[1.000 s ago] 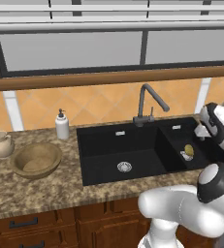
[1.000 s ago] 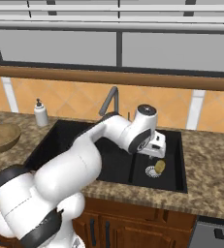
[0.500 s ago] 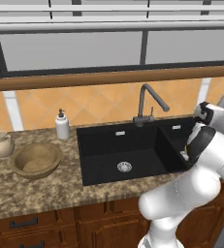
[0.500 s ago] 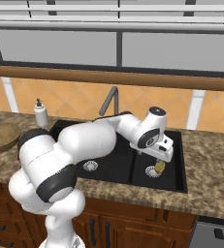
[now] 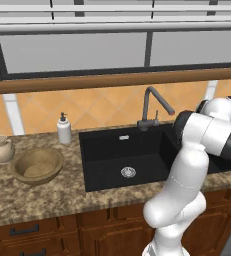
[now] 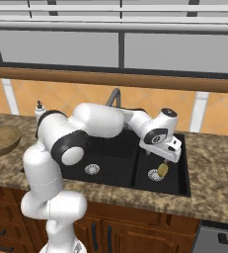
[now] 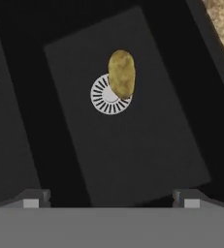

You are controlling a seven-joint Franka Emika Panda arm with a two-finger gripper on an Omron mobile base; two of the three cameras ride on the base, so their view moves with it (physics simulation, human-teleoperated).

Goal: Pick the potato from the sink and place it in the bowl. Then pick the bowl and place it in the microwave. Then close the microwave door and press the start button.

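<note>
Item: gripper [image 7: 111,197]. Fingers spread fully, nothing between them; tips at the lower edge of the hand view, aimed down into the sink. In the right base view the gripper [image 6: 166,157] hangs at centre right of the frame, just above the potato and apart from it.

Item: potato [image 7: 121,74]. Upper centre of the hand view, lying on the floor of the smaller basin, overlapping the right edge of the round drain [image 7: 107,95].

Item: sink [image 6: 177,185]. Black, two basins.

Item: bowl [image 5: 37,164]. Left of the left base view, on the counter, well apart from the sink.

Step in hand, by judgement: approach to the first pick. Next move calls for lowering the open fingers to straddle the potato's narrow width, then closing.
</note>
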